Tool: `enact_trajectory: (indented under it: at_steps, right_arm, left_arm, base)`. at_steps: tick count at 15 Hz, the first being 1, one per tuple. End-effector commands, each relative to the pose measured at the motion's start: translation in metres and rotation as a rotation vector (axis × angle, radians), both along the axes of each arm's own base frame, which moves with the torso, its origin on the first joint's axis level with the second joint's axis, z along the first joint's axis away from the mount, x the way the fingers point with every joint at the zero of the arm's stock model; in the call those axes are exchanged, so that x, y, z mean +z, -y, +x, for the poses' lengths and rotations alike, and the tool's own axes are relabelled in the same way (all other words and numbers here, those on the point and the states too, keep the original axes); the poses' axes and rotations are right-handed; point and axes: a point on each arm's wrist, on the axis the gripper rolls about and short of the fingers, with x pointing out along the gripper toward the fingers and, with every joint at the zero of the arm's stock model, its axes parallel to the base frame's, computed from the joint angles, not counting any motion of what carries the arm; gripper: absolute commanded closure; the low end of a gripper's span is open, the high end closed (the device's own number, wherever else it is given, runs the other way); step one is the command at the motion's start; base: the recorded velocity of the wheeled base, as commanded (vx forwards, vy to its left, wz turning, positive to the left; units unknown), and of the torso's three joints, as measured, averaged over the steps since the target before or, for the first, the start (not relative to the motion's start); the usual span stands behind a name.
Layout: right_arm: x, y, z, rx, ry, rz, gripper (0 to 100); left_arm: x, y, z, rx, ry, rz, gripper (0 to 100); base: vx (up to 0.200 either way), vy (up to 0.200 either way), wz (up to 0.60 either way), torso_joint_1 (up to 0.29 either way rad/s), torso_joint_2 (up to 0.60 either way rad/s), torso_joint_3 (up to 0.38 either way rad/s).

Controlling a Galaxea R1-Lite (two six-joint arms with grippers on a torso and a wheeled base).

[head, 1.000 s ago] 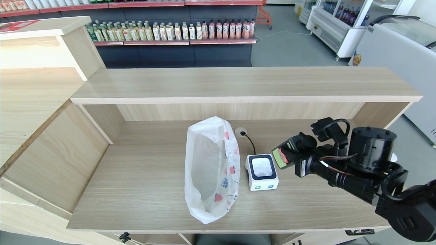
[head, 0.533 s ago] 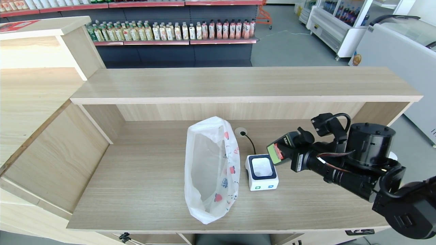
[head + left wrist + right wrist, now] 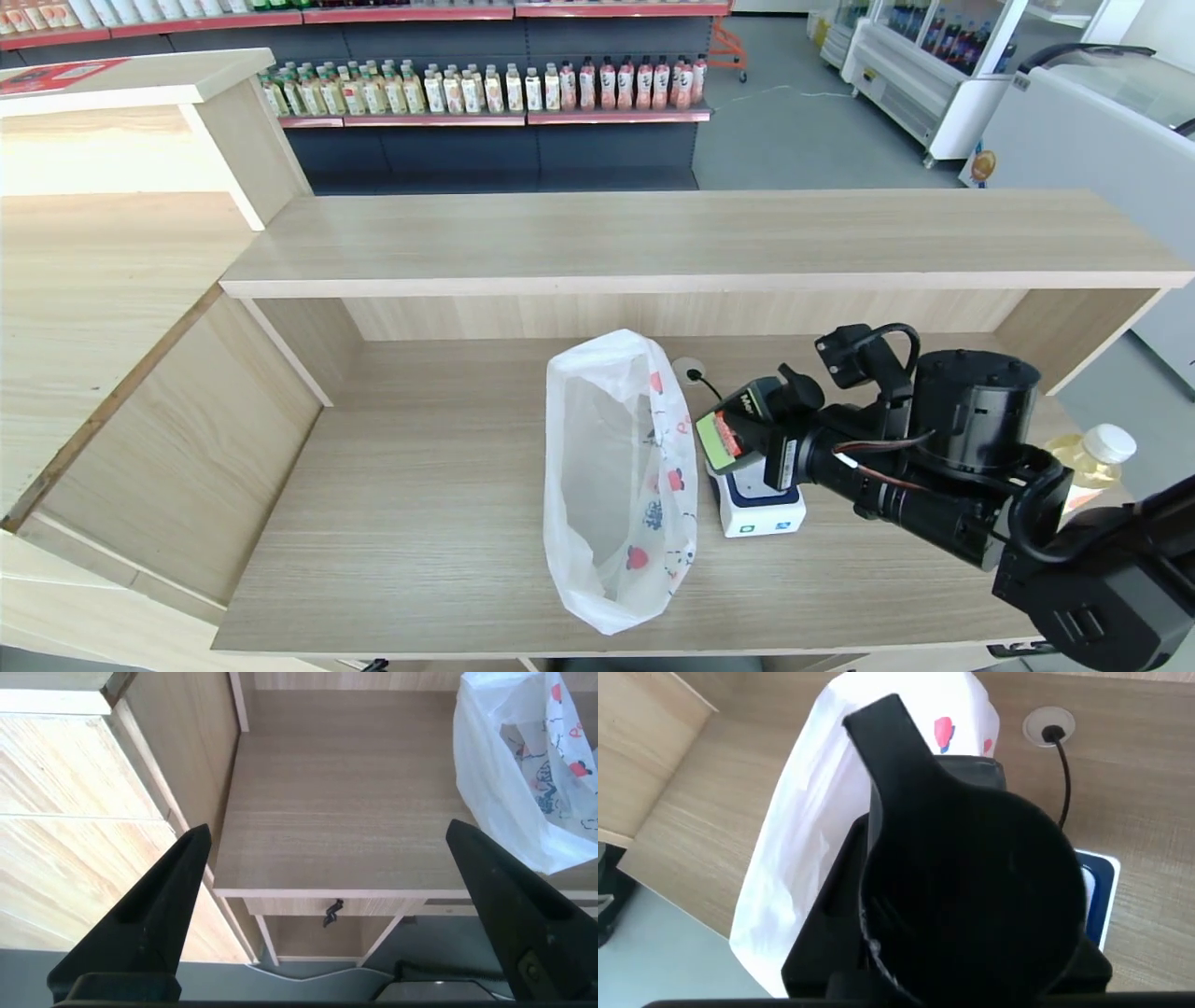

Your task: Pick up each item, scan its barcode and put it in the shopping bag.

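A white plastic shopping bag (image 3: 616, 476) with red prints stands open on the lower counter. Just right of it sits the white barcode scanner (image 3: 758, 507), its cable running to a hole (image 3: 691, 375) behind. My right gripper (image 3: 764, 420) is shut on a dark package (image 3: 724, 437) with a green and red end face, held over the scanner's top beside the bag's rim. The dark package (image 3: 971, 868) hides most of the right wrist view, with the bag (image 3: 831, 812) and scanner (image 3: 1095, 882) beyond it. My left gripper (image 3: 327, 840) hangs open with nothing between its fingers, above the counter's front edge, left of the bag (image 3: 523, 775).
A bottle (image 3: 1088, 462) with a white cap stands at the counter's right end behind my right arm. A raised wooden ledge (image 3: 709, 238) runs along the back. A side wall (image 3: 177, 448) closes the left. Bare counter lies left of the bag.
The head camera has shifted, sliding the whole scene rightward. My right gripper has carried the package left, from right of the scanner to over it.
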Motion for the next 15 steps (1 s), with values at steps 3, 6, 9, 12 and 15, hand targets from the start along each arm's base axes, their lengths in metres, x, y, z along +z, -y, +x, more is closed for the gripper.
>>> enact_trajectory:
  at_steps: [3, 6, 9, 12, 15]
  right_arm:
    - [-0.027, -0.01, 0.008, 0.014, -0.076, -0.037, 100]
    - [-0.051, -0.027, 0.024, 0.031, -0.121, -0.057, 100]
    - [-0.056, -0.047, 0.041, 0.012, -0.171, 0.071, 100]
    - [-0.08, -0.052, 0.051, 0.022, -0.19, -0.004, 100]
    - [-0.094, -0.068, 0.06, 0.057, -0.174, -0.048, 100]
  left_arm:
    - [0.0, 0.0, 0.0, 0.0, 0.001, 0.0, 0]
    - [0.0, 0.0, 0.0, 0.0, 0.001, 0.0, 0]
    - [0.0, 0.0, 0.0, 0.0, 0.001, 0.0, 0]
    - [0.0, 0.0, 0.0, 0.0, 0.001, 0.0, 0]
    - [0.0, 0.0, 0.0, 0.0, 0.001, 0.0, 0]
  base:
    - [0.0, 0.0, 0.0, 0.0, 0.0, 0.0]
    - [0.0, 0.0, 0.0, 0.0, 0.0, 0.0]
    - [0.0, 0.0, 0.0, 0.0, 0.0, 0.0]
    - [0.0, 0.0, 0.0, 0.0, 0.0, 0.0]
    - [0.0, 0.0, 0.0, 0.0, 0.0, 0.0]
